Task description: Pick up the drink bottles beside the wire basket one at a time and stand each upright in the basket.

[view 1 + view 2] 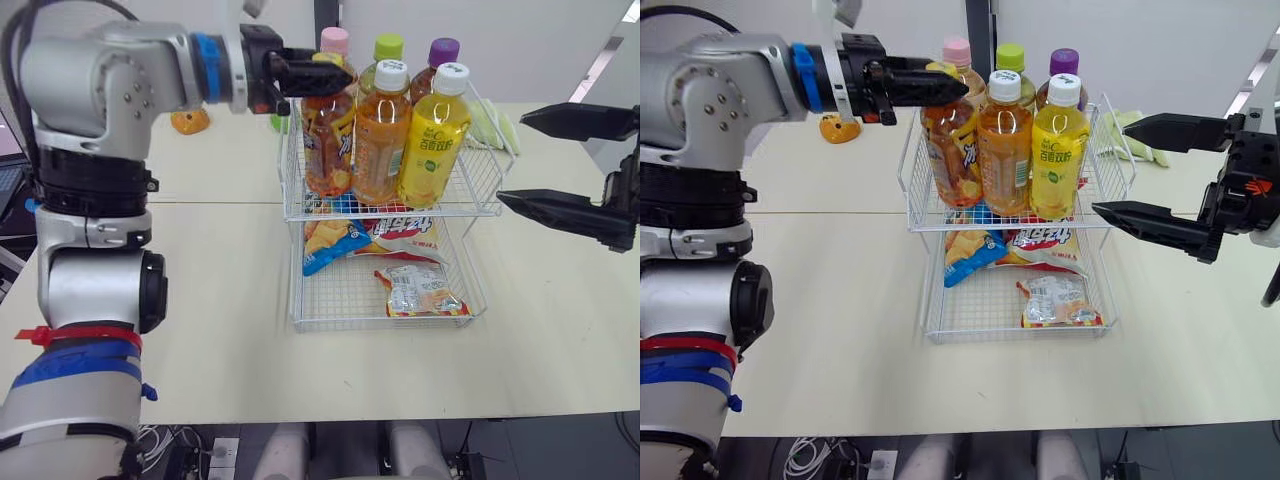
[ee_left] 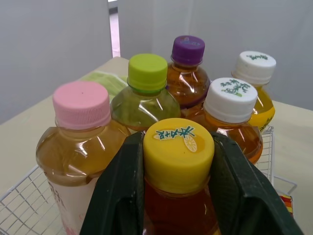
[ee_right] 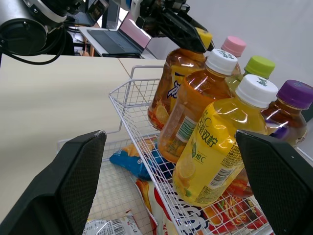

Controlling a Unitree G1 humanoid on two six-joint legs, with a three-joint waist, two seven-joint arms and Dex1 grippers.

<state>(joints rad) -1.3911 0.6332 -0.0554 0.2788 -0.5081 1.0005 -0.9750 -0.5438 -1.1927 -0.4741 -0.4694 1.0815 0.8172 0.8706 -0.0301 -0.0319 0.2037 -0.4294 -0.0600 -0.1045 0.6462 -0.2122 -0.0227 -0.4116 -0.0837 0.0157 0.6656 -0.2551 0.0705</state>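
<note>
Nearest, on the table, the lower tier of the wire basket carries snack packets, which leaves the upper tier for bottles. Just beside the basket the right gripper hangs with fingers spread wide and empty, in my judgement standing clear of the working arm. On the upper tier the left gripper is clamped under the cap of the yellow-capped bottle, which stands at the near left corner before the pink-capped bottle; that neck grip holds it vertical.

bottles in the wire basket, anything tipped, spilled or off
Nothing stands out: six capped bottles stand in the upper tier of the basket, no spill visible. The left gripper is clamped on the yellow-capped bottle at its neck.
</note>
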